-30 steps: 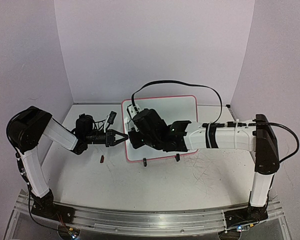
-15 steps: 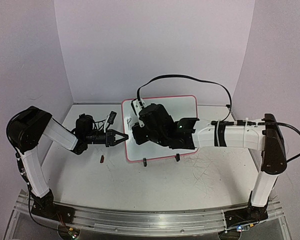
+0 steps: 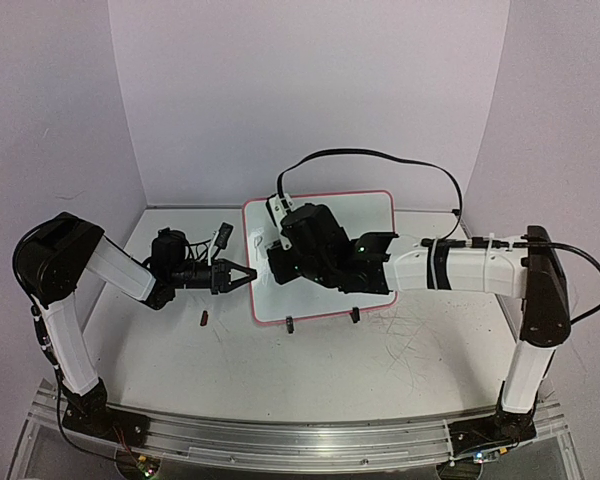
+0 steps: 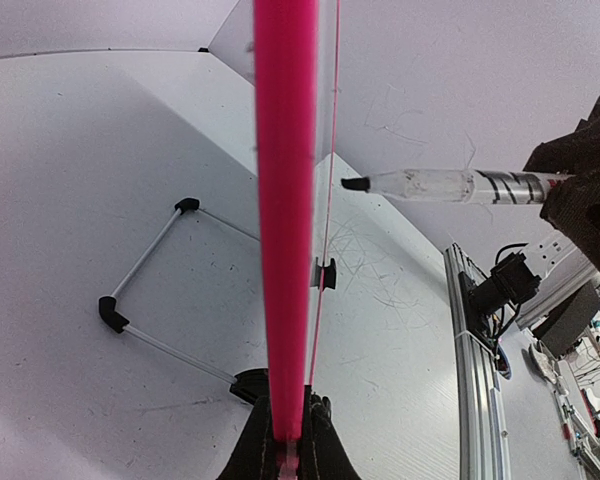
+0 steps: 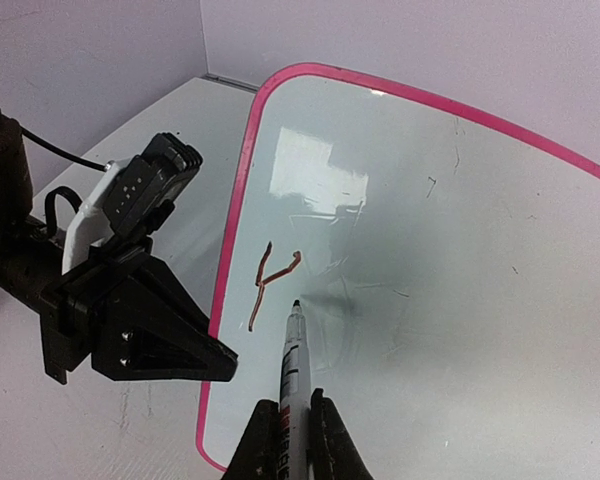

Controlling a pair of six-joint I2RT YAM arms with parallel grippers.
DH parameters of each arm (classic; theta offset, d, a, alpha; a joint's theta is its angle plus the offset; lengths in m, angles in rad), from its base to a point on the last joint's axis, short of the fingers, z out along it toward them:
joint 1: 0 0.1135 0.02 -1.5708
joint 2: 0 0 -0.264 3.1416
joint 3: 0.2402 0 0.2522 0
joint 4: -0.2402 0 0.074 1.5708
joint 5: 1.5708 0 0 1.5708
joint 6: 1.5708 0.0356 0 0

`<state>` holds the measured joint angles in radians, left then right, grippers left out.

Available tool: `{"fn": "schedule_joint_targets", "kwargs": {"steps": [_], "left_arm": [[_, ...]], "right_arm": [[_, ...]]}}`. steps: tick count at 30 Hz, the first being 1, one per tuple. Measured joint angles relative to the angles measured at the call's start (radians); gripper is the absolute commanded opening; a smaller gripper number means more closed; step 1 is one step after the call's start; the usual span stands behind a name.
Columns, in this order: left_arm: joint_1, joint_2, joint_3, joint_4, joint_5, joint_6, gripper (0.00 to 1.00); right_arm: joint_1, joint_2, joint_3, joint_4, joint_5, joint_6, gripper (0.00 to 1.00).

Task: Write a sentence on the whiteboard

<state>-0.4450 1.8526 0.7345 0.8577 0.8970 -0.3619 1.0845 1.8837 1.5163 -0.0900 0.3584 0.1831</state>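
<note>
Standing whiteboard (image 3: 368, 214) runs left-right; marker (image 5: 290, 365) tip points at it.

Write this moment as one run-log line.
left hand: shut on whiteboard rim | right hand: shut on marker | sentence: first letter only

The pink-rimmed whiteboard (image 3: 362, 210) stands on two black feet (image 3: 290, 323), its sentence (image 5: 262, 285) only a reddish Y near the left edge.

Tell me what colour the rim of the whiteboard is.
Bright pink. The rim of the whiteboard shows best in the right wrist view.
</note>
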Motion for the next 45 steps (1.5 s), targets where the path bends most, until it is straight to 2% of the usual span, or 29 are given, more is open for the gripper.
{"fn": "schedule_joint_targets", "kwargs": {"steps": [45], "left_arm": [[0.000, 0.000, 0.000, -0.001, -0.003, 0.000, 0.00]], "right_arm": [[0.005, 0.029, -0.016, 0.015, -0.016, 0.032, 0.00]]}}
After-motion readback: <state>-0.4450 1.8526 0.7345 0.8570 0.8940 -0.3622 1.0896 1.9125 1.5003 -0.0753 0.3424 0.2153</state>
